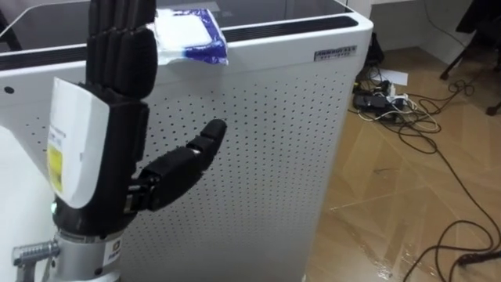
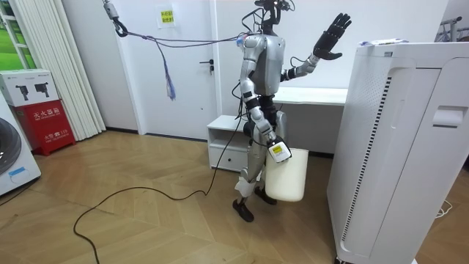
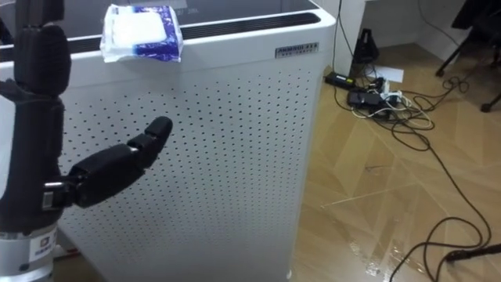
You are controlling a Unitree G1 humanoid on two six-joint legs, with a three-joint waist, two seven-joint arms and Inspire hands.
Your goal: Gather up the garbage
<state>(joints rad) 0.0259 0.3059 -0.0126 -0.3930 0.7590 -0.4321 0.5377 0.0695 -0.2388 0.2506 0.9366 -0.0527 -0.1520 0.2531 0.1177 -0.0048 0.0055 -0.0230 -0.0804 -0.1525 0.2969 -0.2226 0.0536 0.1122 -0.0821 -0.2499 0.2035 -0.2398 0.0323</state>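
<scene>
Left eye view puts the left robot hand (image 1: 109, 117) at the left, raised with fingers straight and thumb spread, gripping nothing, its fingertips well above the top of the white perforated unit (image 1: 266, 141). Just to its right the packet (image 1: 190, 35) lies on that top at the front rim, apart from the fingers. The main risk, as I judge it, is a flat push. Straight fingers arriving at rim height could shove the packet back across the smooth top or tip it off, and the palm could knock the unit's wall. The packet is blue and white, soft and crumpled, probably slippery film. In the room view the right robot hand (image 2: 278, 152) hangs low at a white bin (image 2: 287, 180); I cannot tell its grip.
</scene>
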